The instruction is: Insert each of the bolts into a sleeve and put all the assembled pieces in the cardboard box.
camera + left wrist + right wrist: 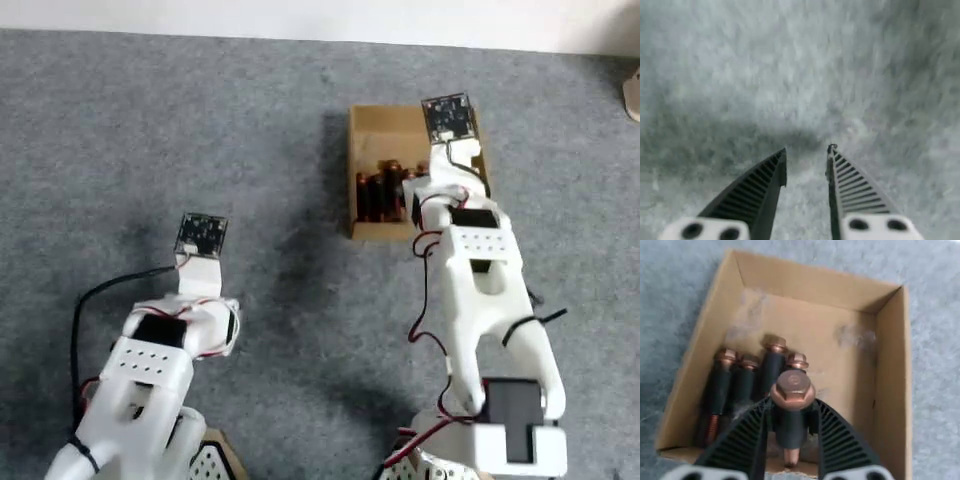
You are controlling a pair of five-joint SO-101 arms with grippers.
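"Is that the last one going in?"

"Can't say, but the right end effector point(792, 405) is clamped on a bolt-and-sleeve piece point(791, 425), hanging upright above the cardboard box point(815, 285). The copper head is up and the threaded tip points down."

"What would you worry about?"

"Where it hangs, mostly. From the high view the box point(365, 118) sits upper middle of the frame, a bit right. The piece looks to be close to the box's lower wall, not over the middle. Let go there and I reckon the tip could catch the rim and tip the piece out onto the table point(200, 120)."

"And if it clears the wall?"

"Four finished pieces point(745, 385) already lie side by side on the box floor, just beside the drop spot. An upright piece might land on them, bounce or roll, and perhaps shake the bolt back out of its sleeve. The box also looks light, so a low dip could shove it."

"How are the arms set?"

"The right arm point(480, 280) stretches from lower right up the frame, wrist bent down over the box. The left arm point(150, 370) sits folded at lower left. Its end effector point(807, 150) is spread apart, with nothing in it, pointing at bare grey felt."
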